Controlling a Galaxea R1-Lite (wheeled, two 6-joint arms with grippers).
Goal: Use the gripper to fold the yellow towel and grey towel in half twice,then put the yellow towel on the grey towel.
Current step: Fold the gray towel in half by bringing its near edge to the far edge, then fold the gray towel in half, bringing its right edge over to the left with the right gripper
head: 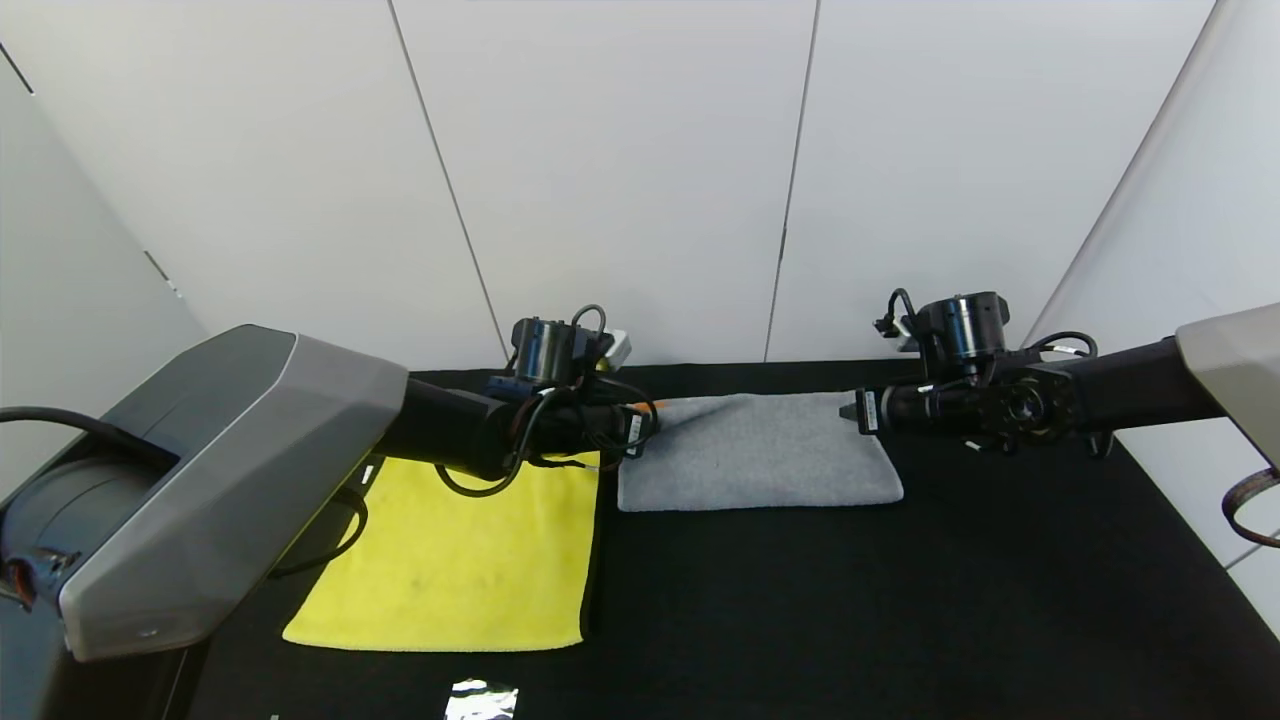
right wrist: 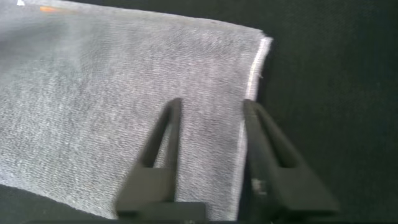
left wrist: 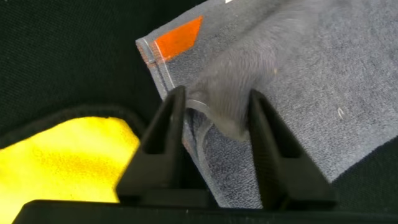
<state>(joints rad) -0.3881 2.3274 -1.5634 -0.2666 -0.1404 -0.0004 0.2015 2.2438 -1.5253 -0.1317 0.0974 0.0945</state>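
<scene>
The grey towel (head: 760,455) lies folded into a rectangle at the back middle of the table. An orange patch (left wrist: 179,40) shows at its corner. My left gripper (head: 643,422) hangs over the towel's left far corner. In the left wrist view the left gripper (left wrist: 217,93) is open, and a blurred bunch of grey towel (left wrist: 311,93) lies between the jaws, clear of both fingers. My right gripper (head: 852,408) is at the right far corner. The right gripper (right wrist: 212,102) stands open just above the grey towel (right wrist: 93,93) and its pale edge. The yellow towel (head: 460,560) lies flat at the front left, its corner (left wrist: 62,162) beside the left gripper.
A black cloth covers the table (head: 900,600). White wall panels close in the back and both sides. A small shiny scrap (head: 480,698) lies at the front edge. The left arm's grey housing (head: 200,480) crosses above the yellow towel's left side.
</scene>
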